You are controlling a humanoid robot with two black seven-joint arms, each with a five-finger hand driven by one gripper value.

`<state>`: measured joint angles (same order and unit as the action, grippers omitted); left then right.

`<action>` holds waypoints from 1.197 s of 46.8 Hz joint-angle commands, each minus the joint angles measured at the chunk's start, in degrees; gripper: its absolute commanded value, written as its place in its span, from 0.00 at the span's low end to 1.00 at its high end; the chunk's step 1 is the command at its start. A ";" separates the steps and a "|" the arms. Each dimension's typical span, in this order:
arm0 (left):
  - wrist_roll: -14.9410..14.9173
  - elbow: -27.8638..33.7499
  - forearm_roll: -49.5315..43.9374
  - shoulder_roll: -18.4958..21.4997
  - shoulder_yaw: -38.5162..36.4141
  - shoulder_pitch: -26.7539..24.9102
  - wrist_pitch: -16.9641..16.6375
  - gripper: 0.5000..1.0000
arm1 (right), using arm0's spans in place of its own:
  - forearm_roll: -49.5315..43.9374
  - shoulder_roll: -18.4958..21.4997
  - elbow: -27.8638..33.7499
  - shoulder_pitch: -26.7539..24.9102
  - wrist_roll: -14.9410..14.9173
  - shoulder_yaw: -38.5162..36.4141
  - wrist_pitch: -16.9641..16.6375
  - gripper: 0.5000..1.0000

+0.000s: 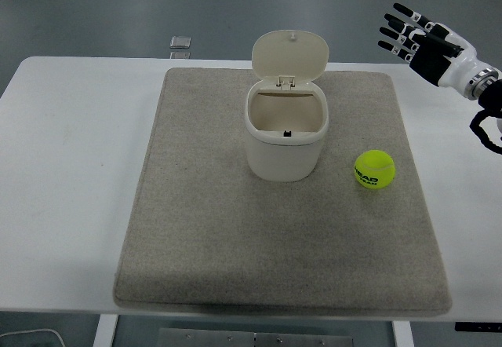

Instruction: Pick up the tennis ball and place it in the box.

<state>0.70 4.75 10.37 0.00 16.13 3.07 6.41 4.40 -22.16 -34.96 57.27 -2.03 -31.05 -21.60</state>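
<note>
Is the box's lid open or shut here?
Open: the lid stands hinged back behind the box, so the inside shows, seemingly empty.
</note>
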 commanded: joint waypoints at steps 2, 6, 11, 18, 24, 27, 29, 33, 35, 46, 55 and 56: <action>0.00 0.00 0.00 0.00 0.04 0.01 0.01 0.98 | -0.27 -0.07 -0.02 0.03 0.18 0.02 -0.55 0.83; 0.00 0.00 0.00 0.00 0.04 0.01 0.01 0.98 | -0.36 -0.42 -0.02 0.03 0.18 0.02 -2.65 0.83; 0.00 0.00 0.00 0.00 0.04 0.01 0.01 0.98 | -0.62 -0.69 -0.02 0.03 0.18 0.11 -4.59 0.83; 0.00 0.00 0.00 0.00 0.04 0.01 -0.08 0.98 | -3.08 -0.78 -0.02 0.03 0.18 0.20 -4.68 0.83; 0.00 0.00 0.00 0.00 0.04 0.01 -0.08 0.98 | -6.07 -0.86 -0.02 -0.14 0.18 0.28 -4.59 0.82; 0.00 0.00 0.00 0.00 0.04 0.01 -0.08 0.98 | -7.21 -1.39 -0.02 -0.06 0.18 0.20 -4.59 0.83; 0.00 0.00 0.00 0.00 0.04 0.01 -0.08 0.98 | -7.74 -1.83 -0.02 -0.06 0.18 0.20 -4.68 0.82; 0.00 0.00 0.00 0.00 0.04 0.01 0.01 0.98 | -9.06 -2.71 -0.02 0.03 0.18 0.11 -4.77 0.83; 0.00 0.00 0.00 0.00 0.04 0.01 0.01 0.98 | -9.85 -3.32 -0.11 0.03 0.18 0.11 -4.86 0.83; 0.00 0.00 0.00 0.00 0.04 0.01 0.01 0.98 | -14.42 -5.87 -0.28 0.12 -0.08 0.02 -8.72 0.83; 0.00 0.00 0.00 0.00 0.04 0.01 0.01 0.98 | -19.16 -9.03 -0.28 1.09 -1.84 0.11 -13.11 0.83; 0.00 0.00 0.00 0.00 0.04 0.01 0.01 0.98 | -19.95 -9.30 -0.37 1.09 -2.10 0.11 -13.40 0.83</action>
<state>0.70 4.75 10.37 0.00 16.14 3.09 6.39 -13.20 -30.44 -35.32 58.34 -3.49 -30.99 -33.60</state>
